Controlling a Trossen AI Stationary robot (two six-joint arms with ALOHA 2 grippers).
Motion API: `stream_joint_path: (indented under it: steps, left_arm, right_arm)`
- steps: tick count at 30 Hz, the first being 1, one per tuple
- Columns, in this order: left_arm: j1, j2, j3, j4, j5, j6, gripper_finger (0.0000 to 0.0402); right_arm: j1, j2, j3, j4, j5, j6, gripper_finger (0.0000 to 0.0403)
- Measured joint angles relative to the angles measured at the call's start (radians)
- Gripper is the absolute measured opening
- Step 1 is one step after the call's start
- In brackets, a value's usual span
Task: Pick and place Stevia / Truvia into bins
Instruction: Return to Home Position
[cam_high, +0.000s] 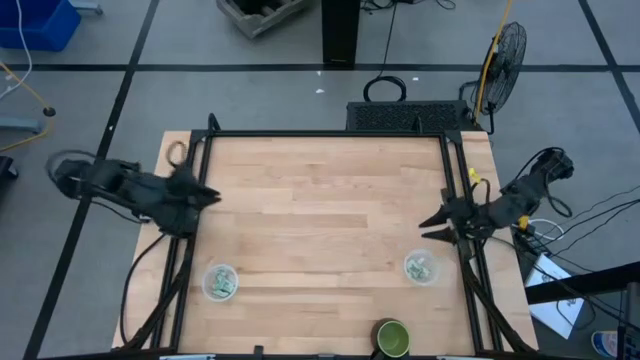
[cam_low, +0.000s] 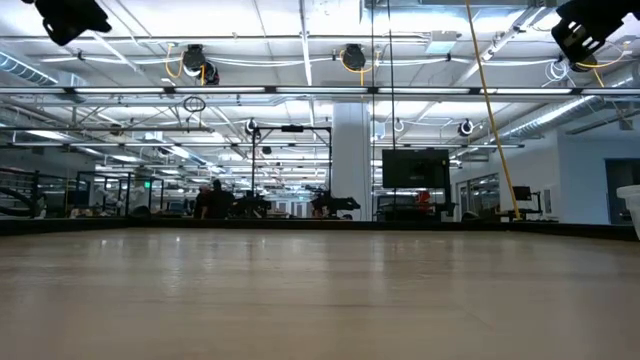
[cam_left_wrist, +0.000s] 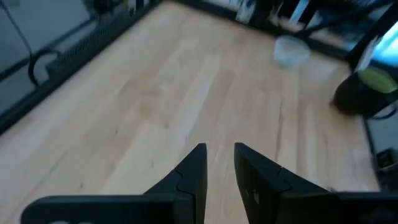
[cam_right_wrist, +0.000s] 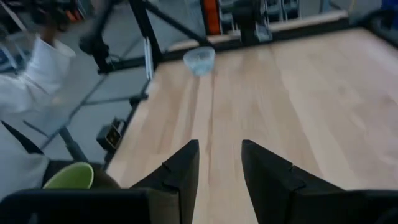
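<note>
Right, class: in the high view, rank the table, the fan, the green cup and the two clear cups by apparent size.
Table; fan; then green cup, left clear cup and right clear cup look alike, unranked.

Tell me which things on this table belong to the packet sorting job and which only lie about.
Job:
- left clear cup, green-white packets inside
- right clear cup, packets inside too
- left end effector and right end effector, both empty, at the table's sides

Lying about:
- dark green cup, at the edge near the right clear cup
- small ring, corner on the left arm's side
</note>
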Motion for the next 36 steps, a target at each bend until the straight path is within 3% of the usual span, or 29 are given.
stream_joint_path:
  steps: [5,11,17,24,36]
  left_arm:
    - [-0.001,-0.136,-0.019,0.022,0.004,0.088,0.0085]
    - [-0.001,-0.298,-0.165,0.232,0.101,0.242,0.0085]
    - [-0.001,-0.422,-0.334,0.456,0.140,0.317,0.0085]
    - [-0.001,-0.459,-0.498,0.618,0.127,0.321,0.0085]
    - [0.045,-0.490,-0.503,0.726,0.086,0.443,0.0085]
  right_arm:
    - [-0.007,-0.084,-0.092,0.112,-0.008,-0.071,0.0116]
    - [-0.007,-0.173,-0.218,0.213,-0.006,-0.102,0.0116]
    - [-0.008,-0.306,-0.235,0.222,0.078,-0.268,0.0116]
    - [-0.007,-0.368,-0.234,0.213,0.044,-0.366,0.0116]
    - [-0.008,-0.368,-0.234,0.233,0.150,-0.481,0.0116]
